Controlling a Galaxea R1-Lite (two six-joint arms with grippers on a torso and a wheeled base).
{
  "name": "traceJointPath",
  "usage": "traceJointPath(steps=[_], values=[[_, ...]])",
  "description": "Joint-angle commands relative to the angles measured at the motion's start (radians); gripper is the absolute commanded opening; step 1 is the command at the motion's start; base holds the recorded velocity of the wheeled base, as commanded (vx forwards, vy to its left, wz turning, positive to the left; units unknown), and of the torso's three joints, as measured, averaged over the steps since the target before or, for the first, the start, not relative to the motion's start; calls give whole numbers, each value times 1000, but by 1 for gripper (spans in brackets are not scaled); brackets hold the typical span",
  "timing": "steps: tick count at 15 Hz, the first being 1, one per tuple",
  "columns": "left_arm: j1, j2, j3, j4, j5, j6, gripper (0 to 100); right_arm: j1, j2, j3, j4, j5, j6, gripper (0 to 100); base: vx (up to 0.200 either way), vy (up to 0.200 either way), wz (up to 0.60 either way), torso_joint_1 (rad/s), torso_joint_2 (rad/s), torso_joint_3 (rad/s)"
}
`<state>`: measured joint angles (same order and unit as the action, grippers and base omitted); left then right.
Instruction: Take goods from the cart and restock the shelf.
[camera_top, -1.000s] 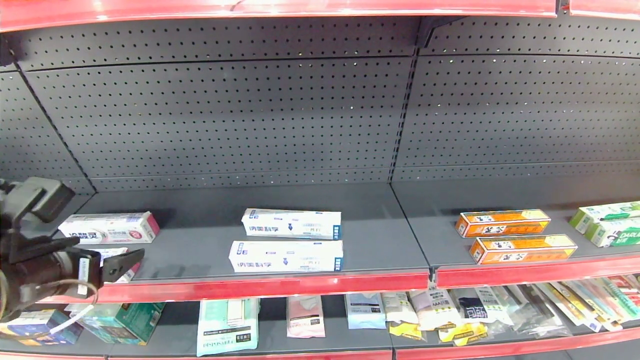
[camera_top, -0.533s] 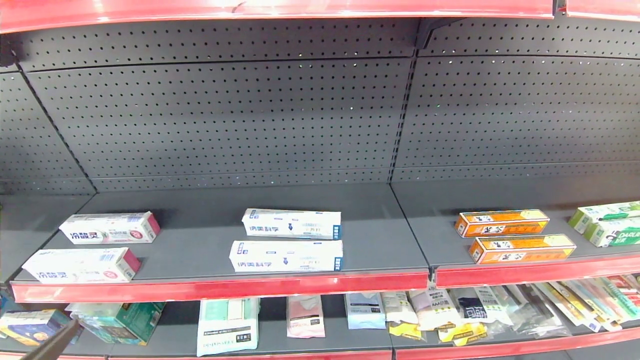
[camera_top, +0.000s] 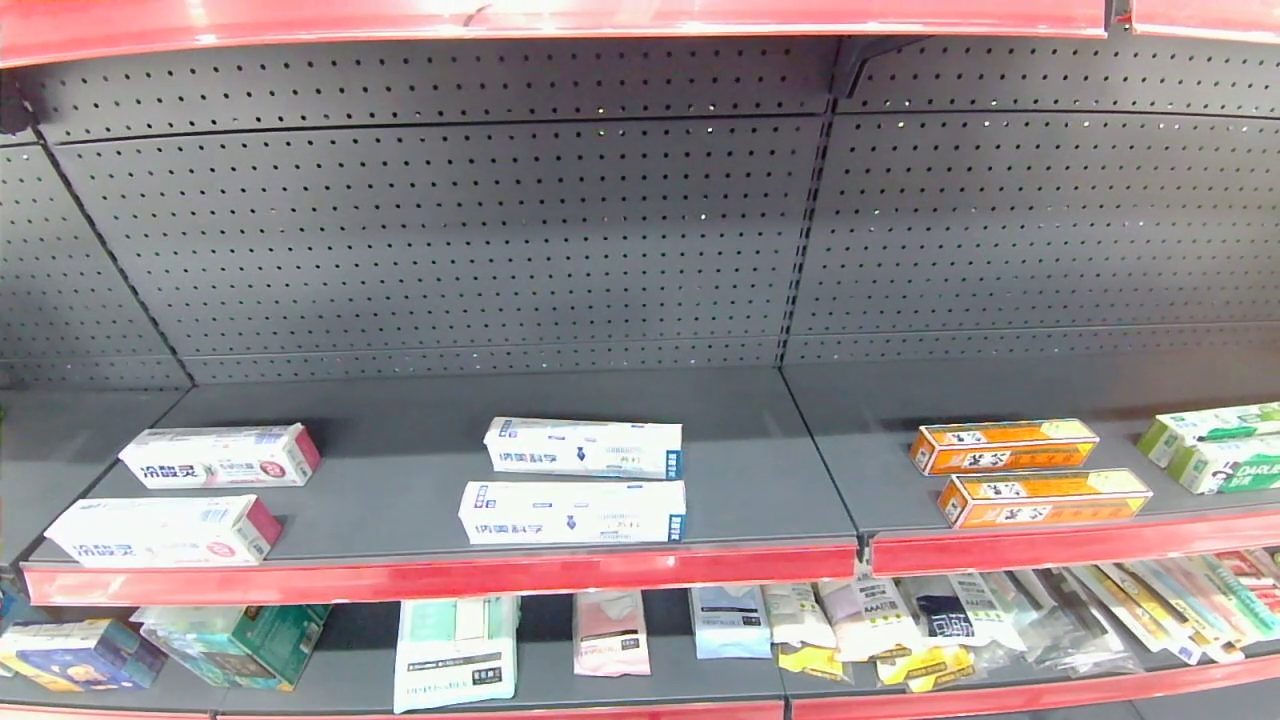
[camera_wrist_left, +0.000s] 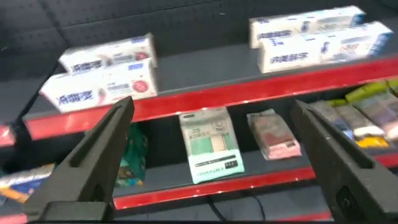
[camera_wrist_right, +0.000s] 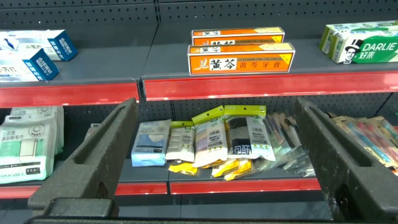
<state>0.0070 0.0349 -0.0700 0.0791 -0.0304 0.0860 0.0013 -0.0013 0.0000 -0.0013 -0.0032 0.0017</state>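
Shelf (camera_top: 400, 420) carries its goods lying flat in pairs: 2 white boxes with red ends (camera_top: 220, 455), 2 white-and-blue boxes (camera_top: 583, 447), 2 orange boxes (camera_top: 1005, 445) and 2 green boxes (camera_top: 1215, 450), the last partly cut off at the edge. The left end effector (camera_wrist_left: 212, 106) is spread wide and grasps nothing. The red-ended pair lies ahead of it, past 1 fingertip. The red front lip (camera_wrist_left: 249, 94) crosses its gap, with a green-and-white pouch (camera_wrist_left: 210, 143) on the lower shelf (camera_top: 545, 650) straight beyond. The right end effector (camera_wrist_right: 216, 102) is likewise released and empty. The orange pair sits ahead on the upper level, and a cluster of small packets (camera_wrist_right: 211, 140) lies beyond its gap on the lower shelf.
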Motion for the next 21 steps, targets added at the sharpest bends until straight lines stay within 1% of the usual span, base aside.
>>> traceJointPath(steps=[1, 2, 3, 4, 5, 6, 7, 16, 21], values=[[-1, -35, 50, -52, 69, -25, 100, 0, 1, 0, 0, 0, 0, 100, 0, 0, 0, 0, 0, 0], [-1, -35, 70, -117, 90, -29, 100, 0, 1, 0, 0, 0, 0, 100, 0, 0, 0, 0, 0, 0], [-1, -35, 70, -101, 92, -34, 100, 0, 1, 0, 0, 0, 0, 100, 0, 0, 0, 0, 0, 0], [-1, -35, 70, -101, 96, -46, 100, 0, 1, 0, 0, 0, 0, 100, 0, 0, 0, 0, 0, 0], [-1, -35, 70, -85, 99, -71, 100, 0, 1, 0, 0, 0, 0, 100, 0, 0, 0, 0, 0, 0], [-1, -35, 70, -84, 101, -72, 100, 0, 1, 0, 0, 0, 0, 100, 0, 0, 0, 0, 0, 0], [-1, -35, 70, -82, 104, -81, 100, 0, 1, 0, 0, 2, -5, 100, 0, 0, 0, 0, 0, 0], [-1, -35, 70, -82, 104, -81, 100, 0, 1, 0, 0, -6, -8, 100, 0, 0, 0, 0, 0, 0], [-1, -35, 70, -82, 104, -81, 100, 0, 1, 0, 0, -6, -8, 100, 0, 0, 600, 4, 1, -1]])
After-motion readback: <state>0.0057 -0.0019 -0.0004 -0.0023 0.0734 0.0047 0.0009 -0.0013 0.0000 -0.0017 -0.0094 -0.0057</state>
